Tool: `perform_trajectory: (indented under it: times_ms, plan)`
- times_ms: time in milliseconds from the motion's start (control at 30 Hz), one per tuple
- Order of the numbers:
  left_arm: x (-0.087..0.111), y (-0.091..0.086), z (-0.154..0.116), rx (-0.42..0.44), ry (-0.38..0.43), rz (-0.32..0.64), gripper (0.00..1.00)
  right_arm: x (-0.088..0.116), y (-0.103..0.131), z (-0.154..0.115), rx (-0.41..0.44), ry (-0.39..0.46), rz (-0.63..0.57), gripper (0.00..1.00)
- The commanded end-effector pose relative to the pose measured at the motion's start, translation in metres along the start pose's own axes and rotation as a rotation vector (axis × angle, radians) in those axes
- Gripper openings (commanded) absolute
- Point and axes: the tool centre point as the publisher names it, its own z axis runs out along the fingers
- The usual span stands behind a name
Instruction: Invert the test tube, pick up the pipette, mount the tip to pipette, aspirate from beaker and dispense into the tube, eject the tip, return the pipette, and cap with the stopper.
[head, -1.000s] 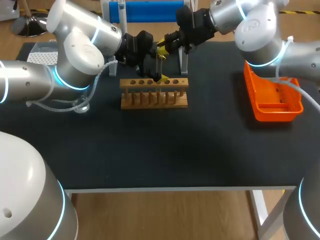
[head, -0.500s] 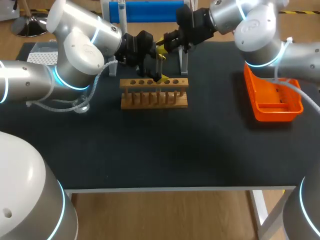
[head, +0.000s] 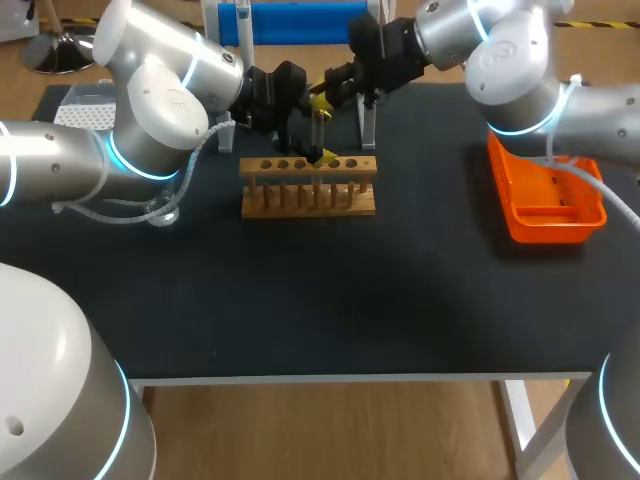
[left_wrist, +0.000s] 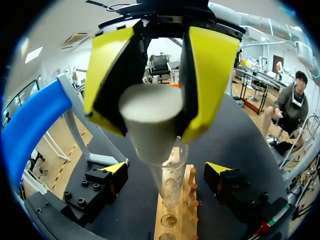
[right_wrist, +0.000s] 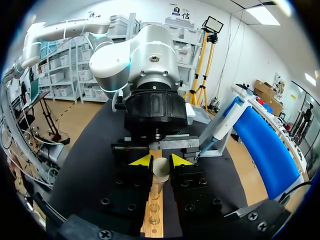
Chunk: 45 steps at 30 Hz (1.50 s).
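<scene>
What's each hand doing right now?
Right hand: closed on the stopper, over the test tube.
Left hand: open, fingers either side of the test tube, not touching it.

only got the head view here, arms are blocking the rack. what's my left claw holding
observer: Nothing; the right claw is shut on a white stopper, its wide end toward the wrist.
operator: where's that sit relative to the tube
observer: Its narrow end is at the mouth of the test tube, which stands in the wooden rack. I cannot tell whether it is seated.
operator: is the right claw gripping the tube
observer: No. The left claw is open, with one yellow tip on each side of the tube and a gap showing on both sides.
</scene>
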Motion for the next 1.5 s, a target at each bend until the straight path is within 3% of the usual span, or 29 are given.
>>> perform_trajectory:
  times_ms: [33, 1500]
  plan:
    - [0.0003, -0.0002, -0.0007, -0.001, 0.000, -0.001, 1.00, -0.0006, -0.0011, 0.0018, 0.013, 0.005, 0.000, 0.00]
    - [0.0003, -0.0002, -0.0007, -0.001, 0.000, -0.001, 1.00, 0.0063, -0.0017, -0.0010, 0.014, 0.010, -0.006, 0.00]
